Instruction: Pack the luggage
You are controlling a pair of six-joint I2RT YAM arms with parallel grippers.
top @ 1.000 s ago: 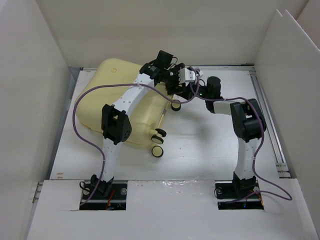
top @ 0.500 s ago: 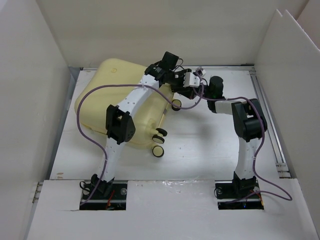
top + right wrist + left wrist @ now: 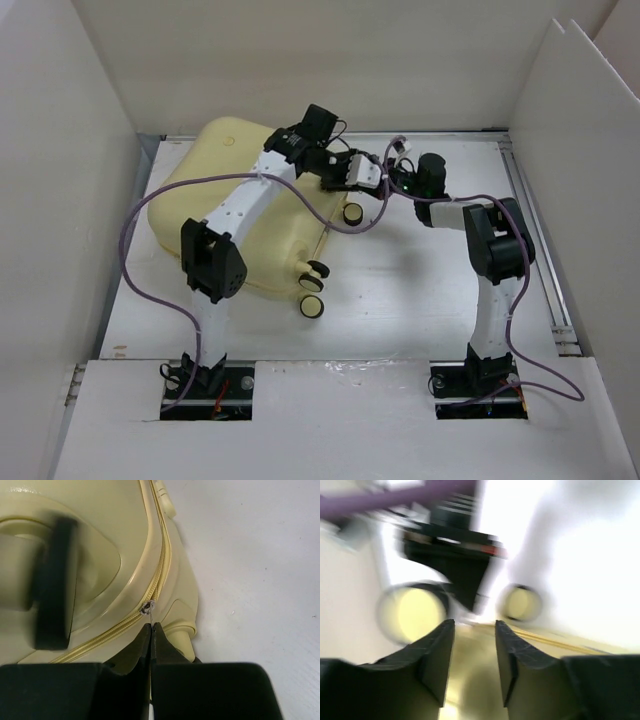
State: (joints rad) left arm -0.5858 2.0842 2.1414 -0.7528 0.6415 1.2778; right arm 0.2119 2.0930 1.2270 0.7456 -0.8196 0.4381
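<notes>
The pale yellow luggage lies closed on the table at the back left, with its wheels on its right side. My right gripper is shut on the thin zipper pull at the luggage's corner. In the top view it sits just right of that corner. My left gripper is open over the yellow shell, close to two wheels; that view is blurred. In the top view it is right next to the right gripper.
White walls enclose the table on the left, back and right. A purple cable loops out from the left arm over the luggage's left side. A blurred black bar hangs over the shell in the right wrist view.
My left arm's elbow has swung left and its gripper has shifted a little near the luggage's right corner. The right gripper and the luggage have barely moved.
</notes>
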